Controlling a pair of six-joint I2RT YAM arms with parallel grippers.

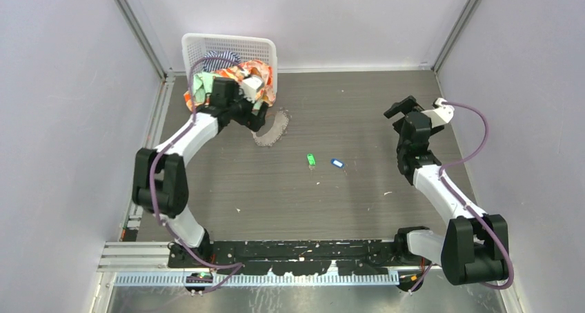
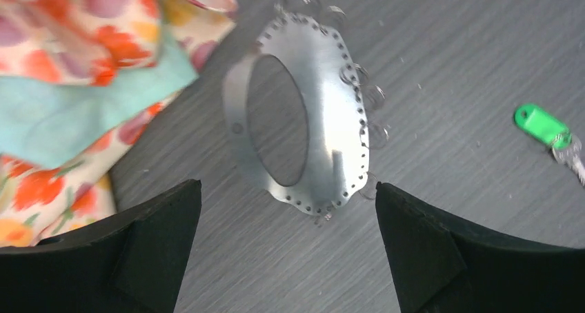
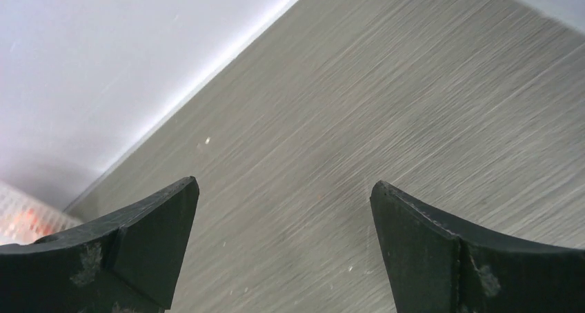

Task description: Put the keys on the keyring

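Observation:
The keyring (image 1: 272,128) lies flat on the table just in front of the basket; it is a silvery metal loop (image 2: 331,106) with small holes and wire rings along its rim. My left gripper (image 1: 258,116) hovers over its back left edge, open (image 2: 287,184), nothing between the fingers. A green-headed key (image 1: 311,159) and a blue-headed key (image 1: 336,163) lie side by side at mid-table. In the left wrist view the green key (image 2: 543,125) shows at the right edge. My right gripper (image 1: 402,109) is open (image 3: 284,182) over bare table at the right, far from the keys.
A white mesh basket (image 1: 227,48) full of coloured cloths (image 2: 83,72) stands at the back left, right behind the left gripper. The side walls (image 3: 103,65) close in the table. A corner of the basket (image 3: 21,216) shows in the right wrist view.

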